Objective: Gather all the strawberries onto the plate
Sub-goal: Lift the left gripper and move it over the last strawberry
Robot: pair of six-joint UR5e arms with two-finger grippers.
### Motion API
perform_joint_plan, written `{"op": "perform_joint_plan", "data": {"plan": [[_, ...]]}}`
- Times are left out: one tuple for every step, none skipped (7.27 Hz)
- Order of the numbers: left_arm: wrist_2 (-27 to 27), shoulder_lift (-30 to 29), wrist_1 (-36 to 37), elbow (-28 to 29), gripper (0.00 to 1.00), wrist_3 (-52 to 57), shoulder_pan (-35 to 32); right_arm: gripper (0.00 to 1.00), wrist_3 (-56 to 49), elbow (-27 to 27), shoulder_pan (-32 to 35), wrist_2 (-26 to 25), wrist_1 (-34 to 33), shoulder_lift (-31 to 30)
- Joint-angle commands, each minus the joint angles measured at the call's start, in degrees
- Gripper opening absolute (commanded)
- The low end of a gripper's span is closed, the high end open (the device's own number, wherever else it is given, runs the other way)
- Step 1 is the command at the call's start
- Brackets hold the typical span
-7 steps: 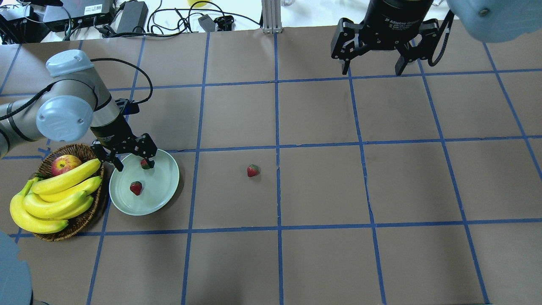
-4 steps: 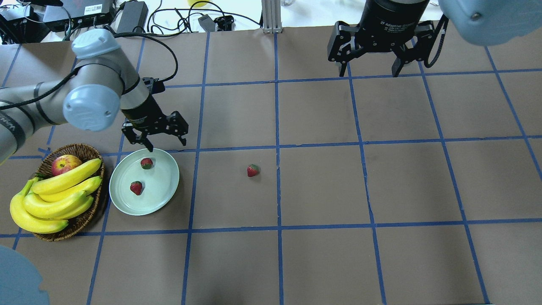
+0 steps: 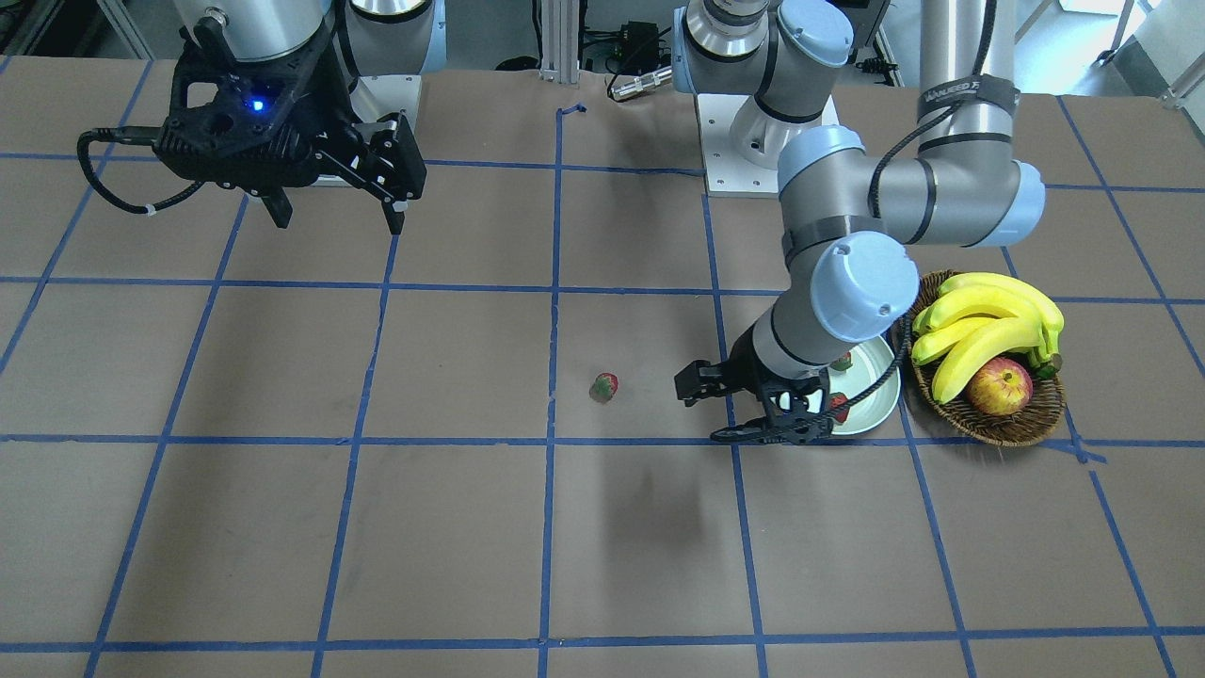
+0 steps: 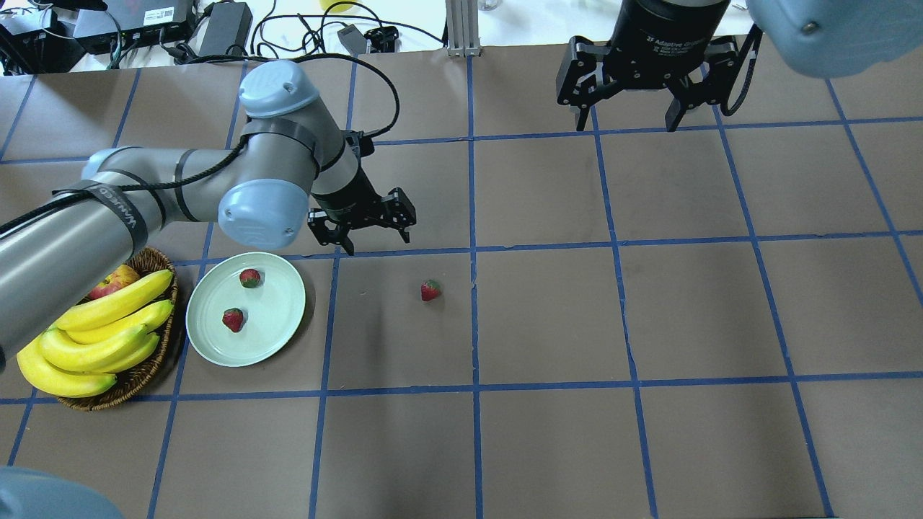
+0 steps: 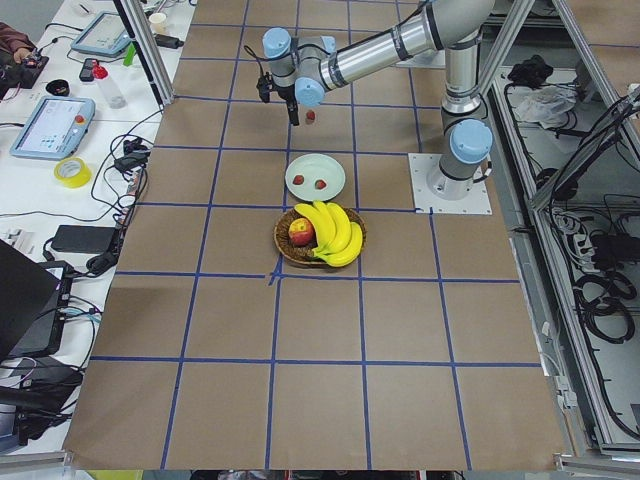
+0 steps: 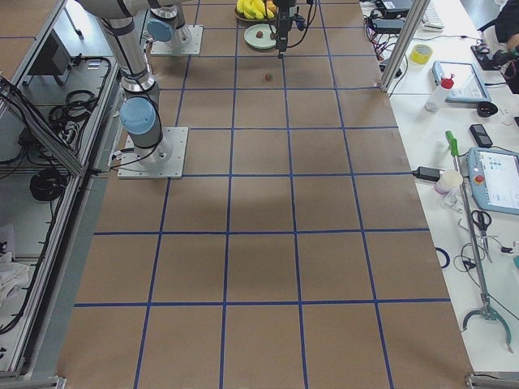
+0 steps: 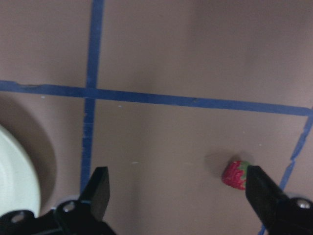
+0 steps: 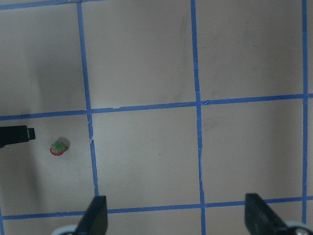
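brown matte paper [image 4: 548, 317] gridded with blue tape covers the table; cables and boxes crowd the far edge.

one strawberry [image 4: 430, 290] lies loose on the paper near table centre, well right of the plate [image 4: 274, 317] in the overhead view. small, tapered, red, green cap. two more strawberries [image 4: 249, 277] [image 4: 232, 319] sit apart inside the plate, which is round, shallow, pale mint and smooth, with a plain raised rim.

left gripper [image 4: 379, 244] hangs above the table between plate and loose berry, a little to the far side. jaws spread wide, nothing held. its wrist view puts the berry off-centre, beside one finger [image 7: 264, 191].

judged step: two of three in, approach for the last pick. next move calls for centring the jaws over the berry, coming down low and closing gently; a rounded little shape may roll or squirt out.

right gripper [image 4: 624, 127] hangs at the far right, spread open, empty, well apart.

left of the plate, just beside it, a woven wicker basket [image 4: 148, 371] holds bananas [image 4: 101, 339] and an apple [image 4: 115, 282].
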Motion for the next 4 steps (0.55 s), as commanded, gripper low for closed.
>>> {"op": "perform_joint_plan", "data": {"plan": [[-0.41,-2.23,6.47,-3.13,1.00,0.12,-3.00,1.00,0.00,-0.04,-0.08,-0.03,-0.02,-0.04],[-0.41,-2.58,6.57,-3.76,1.00,0.30,-3.71,1.00,0.00,-0.04,-0.08,-0.12,0.16,-0.13],[-0.41,-2.85,6.57,-4.28,1.00,0.30,-3.71,1.00,0.00,-0.04,-0.08,-0.03,0.16,-0.13],[-0.58,-3.02,6.57,-4.72,0.97,0.04,-3.71,1.00,0.00,0.05,-0.08,-0.03,0.16,-0.04]]}}
